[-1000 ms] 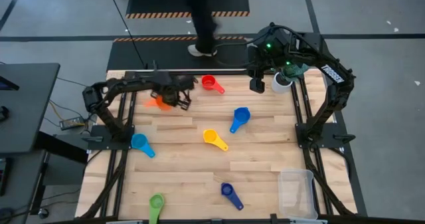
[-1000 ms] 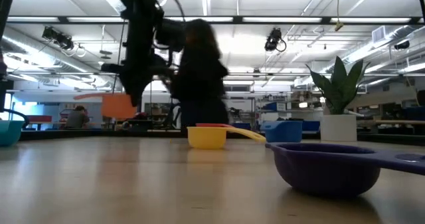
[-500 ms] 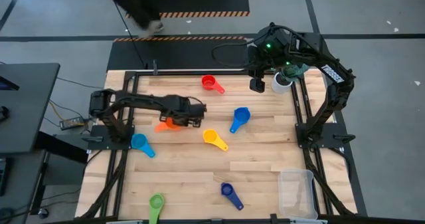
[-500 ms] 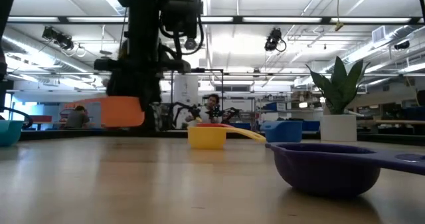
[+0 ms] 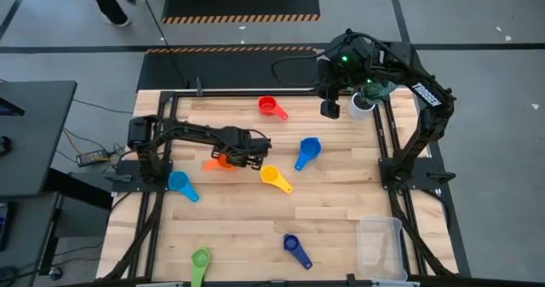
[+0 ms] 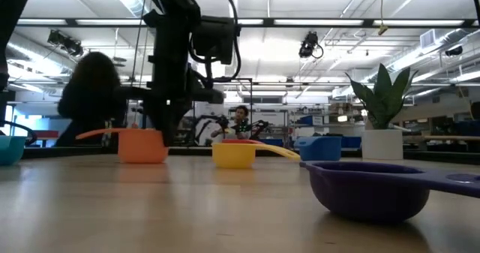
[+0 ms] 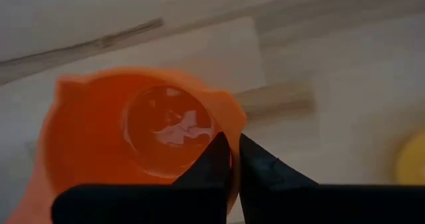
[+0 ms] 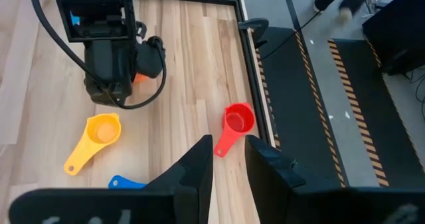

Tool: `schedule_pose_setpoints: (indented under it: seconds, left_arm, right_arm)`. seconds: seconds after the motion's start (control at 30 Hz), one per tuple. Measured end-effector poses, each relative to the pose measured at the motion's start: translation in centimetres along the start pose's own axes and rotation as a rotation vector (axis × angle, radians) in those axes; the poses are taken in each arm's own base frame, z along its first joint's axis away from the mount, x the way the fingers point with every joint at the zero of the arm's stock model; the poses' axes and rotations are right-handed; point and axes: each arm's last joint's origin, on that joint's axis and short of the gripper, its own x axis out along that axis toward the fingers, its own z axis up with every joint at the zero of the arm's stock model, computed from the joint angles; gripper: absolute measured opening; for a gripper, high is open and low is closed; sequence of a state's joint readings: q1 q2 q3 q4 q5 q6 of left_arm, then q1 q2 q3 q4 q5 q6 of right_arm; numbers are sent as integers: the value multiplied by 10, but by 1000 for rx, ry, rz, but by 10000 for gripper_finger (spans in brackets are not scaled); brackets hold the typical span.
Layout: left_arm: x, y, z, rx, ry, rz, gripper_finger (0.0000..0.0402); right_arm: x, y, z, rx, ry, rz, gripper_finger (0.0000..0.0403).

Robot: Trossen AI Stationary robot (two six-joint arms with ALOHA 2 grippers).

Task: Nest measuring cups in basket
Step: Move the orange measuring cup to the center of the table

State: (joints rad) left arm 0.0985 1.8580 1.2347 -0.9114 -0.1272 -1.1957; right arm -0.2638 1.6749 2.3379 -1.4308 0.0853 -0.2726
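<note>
Partly under the left claw, orange cup, rim pinched.

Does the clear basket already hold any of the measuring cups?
No: in the high view the basket at the table's corner has no cup in it, and the orange cup sits mid-table at the left gripper.

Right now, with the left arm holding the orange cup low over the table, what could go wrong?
1. The left gripper pinches only the thin rim of the orange plastic measuring cup; its jaws grip a small area, so the cup may tilt or slip.
2. The yellow plastic measuring cup lies close beside it, so a sideways move could knock it.
3. The clear plastic rectangular basket stands at the far corner; a long carry gives more chance to drop the cup.
</note>
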Motion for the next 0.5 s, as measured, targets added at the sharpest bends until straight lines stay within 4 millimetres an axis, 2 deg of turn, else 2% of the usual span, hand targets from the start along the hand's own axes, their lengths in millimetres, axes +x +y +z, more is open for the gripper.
schedule_pose_setpoints:
  seconds: [0.33, 0.5]
  left_arm:
    - [-32, -16, 11, 160, -38, -59, 39]
    - [-36, -17, 14, 192, -64, -59, 40]
  right_arm:
    - [0, 1, -3, -3, 27, 9, 102]
    - [0, 1, -5, -5, 53, 16, 119]
